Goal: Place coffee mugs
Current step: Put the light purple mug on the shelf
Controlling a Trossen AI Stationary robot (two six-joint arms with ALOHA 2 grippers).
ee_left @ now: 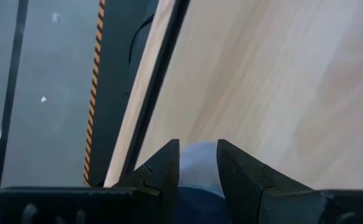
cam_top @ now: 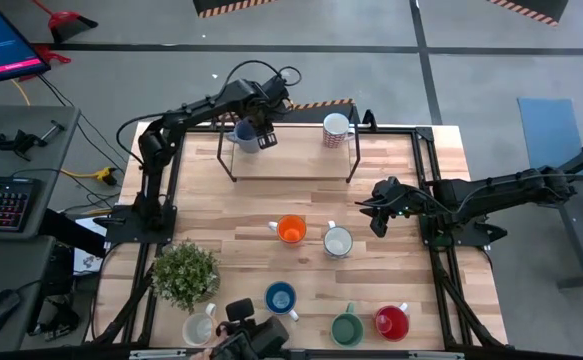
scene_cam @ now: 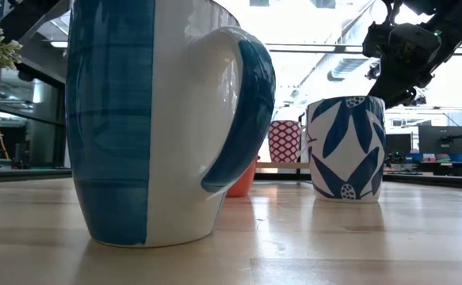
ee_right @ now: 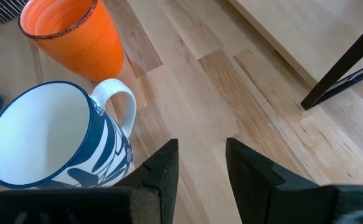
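Left hand (cam_top: 254, 133) part open, empty, by grey-blue mug (cam_top: 243, 135) on far-left of the rack (cam_top: 291, 176); right hand (cam_top: 374, 212) spread, empty, right of patterned mug (cam_top: 338, 241) on surface (cam_top: 411, 270).

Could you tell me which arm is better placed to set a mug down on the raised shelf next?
Left: its gripper is already over the shelf. The right gripper is empty too.

Potted plant (cam_top: 184, 274) front-left; raised shelf (cam_top: 289, 150) at back.
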